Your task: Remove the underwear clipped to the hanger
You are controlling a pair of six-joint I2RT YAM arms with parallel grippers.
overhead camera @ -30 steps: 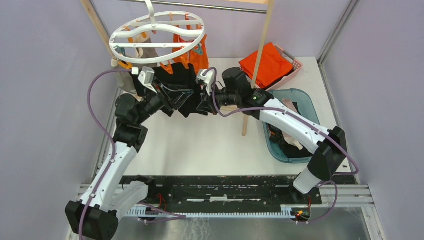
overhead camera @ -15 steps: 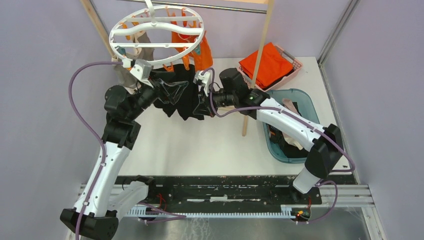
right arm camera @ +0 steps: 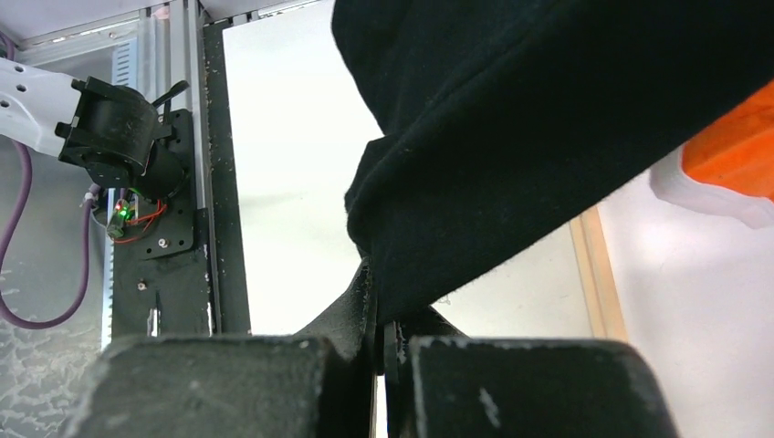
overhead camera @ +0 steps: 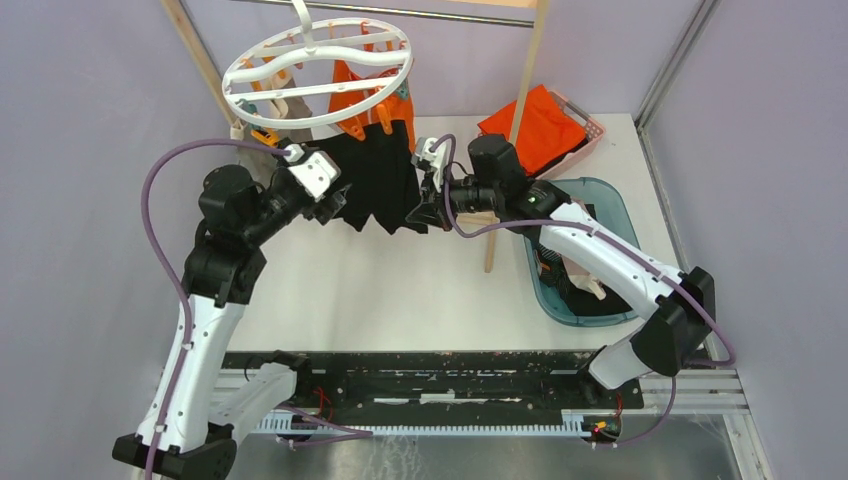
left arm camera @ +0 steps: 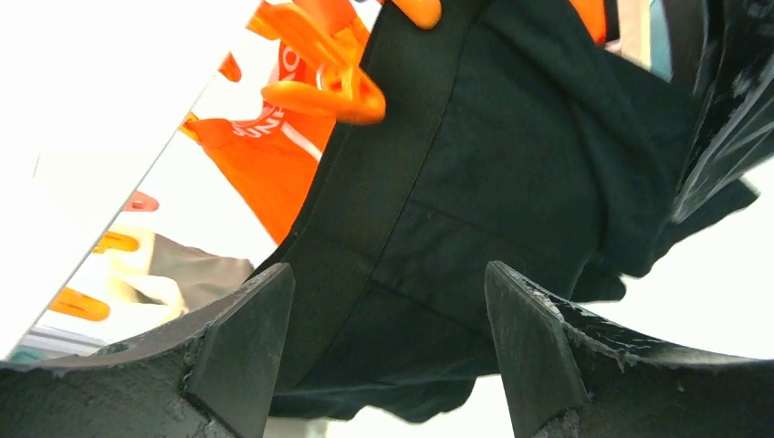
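The white ring hanger (overhead camera: 318, 75) hangs at the back left with orange pegs (left arm camera: 321, 87). The black underwear (overhead camera: 378, 178) hangs from it, with the orange underwear (overhead camera: 350, 88) behind and the beige-grey underwear (overhead camera: 262, 165) at the left. My right gripper (overhead camera: 420, 213) is shut on the black underwear's lower right edge (right arm camera: 475, 146). My left gripper (overhead camera: 332, 207) is open and empty at the garment's left edge; its fingers (left arm camera: 246, 347) stand wide apart just in front of the black cloth (left arm camera: 475, 182).
A wooden post (overhead camera: 510, 140) stands just right of the right gripper. A pink basket with a folded orange cloth (overhead camera: 535, 125) sits at the back right. A blue tub (overhead camera: 585, 255) with clothes stands at the right. The other post (overhead camera: 195, 50) leans at the back left.
My left gripper has let go of the black underwear, turned and drawn back to its left edge. The right gripper stays shut on it and has shifted slightly right. The hanger has swung.
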